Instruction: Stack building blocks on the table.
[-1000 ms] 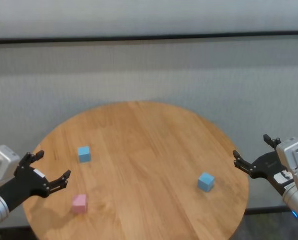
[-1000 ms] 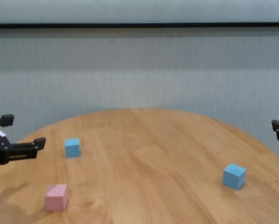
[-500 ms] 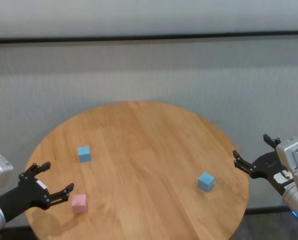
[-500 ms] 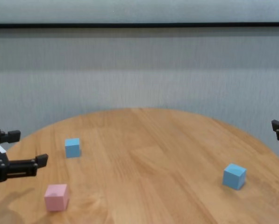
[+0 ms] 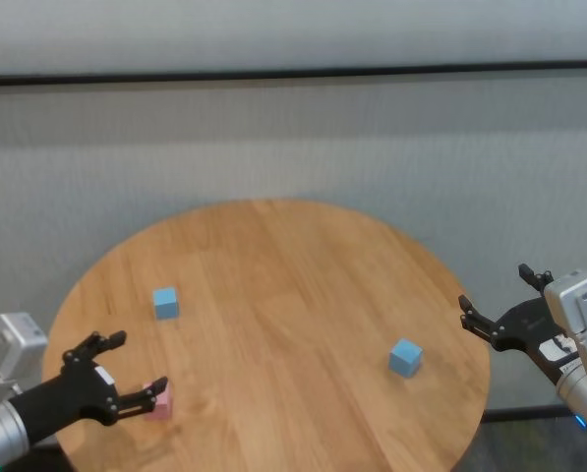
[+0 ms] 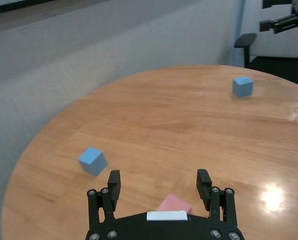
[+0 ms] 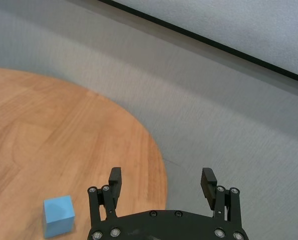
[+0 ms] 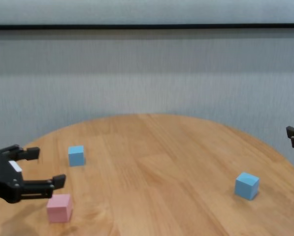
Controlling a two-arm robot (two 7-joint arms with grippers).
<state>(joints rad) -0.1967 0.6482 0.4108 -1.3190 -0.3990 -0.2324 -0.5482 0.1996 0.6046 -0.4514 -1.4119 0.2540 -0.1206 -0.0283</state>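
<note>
approach step, nothing stacked yet. left gripper jaws wide, empty, low over the table with the pink block just ahead, between the fingers' line in the left wrist view. near blue block sits farther in on the left, other blue block well apart on the right. right gripper jaws spread, parked off the table's right edge. next: ease forward around the pink block, then close squarely.

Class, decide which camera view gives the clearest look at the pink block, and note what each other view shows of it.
The chest view: the pink block stands whole on the table, beside the open left gripper. The head view has a fingertip overlapping it. The left wrist view shows only its top behind the gripper body. The right wrist view misses it.
</note>
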